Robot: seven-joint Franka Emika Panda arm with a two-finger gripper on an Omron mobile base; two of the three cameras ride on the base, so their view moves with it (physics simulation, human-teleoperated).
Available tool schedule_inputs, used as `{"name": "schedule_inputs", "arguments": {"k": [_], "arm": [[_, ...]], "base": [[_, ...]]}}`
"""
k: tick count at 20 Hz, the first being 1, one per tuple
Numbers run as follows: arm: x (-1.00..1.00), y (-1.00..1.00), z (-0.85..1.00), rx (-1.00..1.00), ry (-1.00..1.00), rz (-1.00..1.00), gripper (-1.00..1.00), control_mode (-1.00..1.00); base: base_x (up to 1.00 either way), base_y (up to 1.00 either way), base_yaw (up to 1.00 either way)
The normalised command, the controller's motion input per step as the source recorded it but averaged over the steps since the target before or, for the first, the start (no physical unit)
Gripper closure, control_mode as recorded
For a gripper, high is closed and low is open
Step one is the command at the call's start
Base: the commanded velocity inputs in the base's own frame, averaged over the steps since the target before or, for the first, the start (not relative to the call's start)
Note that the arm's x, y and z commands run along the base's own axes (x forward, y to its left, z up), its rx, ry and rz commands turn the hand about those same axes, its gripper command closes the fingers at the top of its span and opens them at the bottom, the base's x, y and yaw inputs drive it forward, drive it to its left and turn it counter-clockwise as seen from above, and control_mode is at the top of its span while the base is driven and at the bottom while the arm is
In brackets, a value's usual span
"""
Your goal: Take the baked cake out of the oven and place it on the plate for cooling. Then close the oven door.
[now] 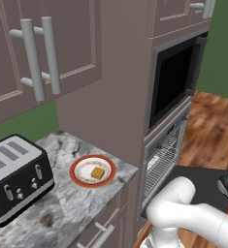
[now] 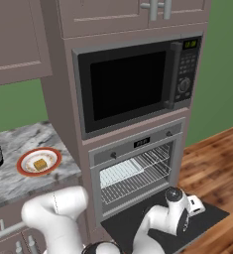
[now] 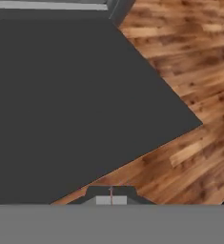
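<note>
- We see the tall cabinet column holding the microwave (image 2: 130,87) above and the oven (image 2: 135,166) below it, to the right of the table (image 1: 62,203).
- The oven door (image 2: 162,216) lies folded down flat and open, a dark grey panel over the wooden floor (image 2: 217,158); in the hand view it covers the left and middle (image 3: 70,105).
- Inside the oven we make out wire racks and a pale baking tray (image 2: 120,173) on the left of a rack.
- A black and silver toaster (image 1: 16,177) stands on the marble table, left of the plate.
- The plate (image 1: 79,167) rests near the table's right edge, just beside the cabinet column.
- The baked cake (image 1: 98,173) sits on the plate, touching it, roughly central.
- The pincer (image 3: 111,197) hangs low above the open door's near corner, clenched on nothing, its tips pressed together.
</note>
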Motion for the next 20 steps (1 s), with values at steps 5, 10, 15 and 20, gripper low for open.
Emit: {"name": "schedule_inputs", "arguments": {"k": [5, 10, 15, 20], "arm": [[-0.65, -0.07, 0.23, -0.01, 0.23, 0.0, 1.0, -1.0], [-0.61, -0.2, 0.19, 0.0, 0.26, 0.04, 1.0, -1.0], [-0.28, -0.15, 0.06, 0.0, 0.18, 0.09, 1.0, -1.0], [-0.03, -0.19, -0.05, 0.13, 0.0, 0.25, 1.0, -1.0]], "base": [[0.0, 0.0, 0.0], [0.0, 0.0, 0.0], [0.0, 0.0, 0.0], [0.0, 0.0, 0.0]]}}
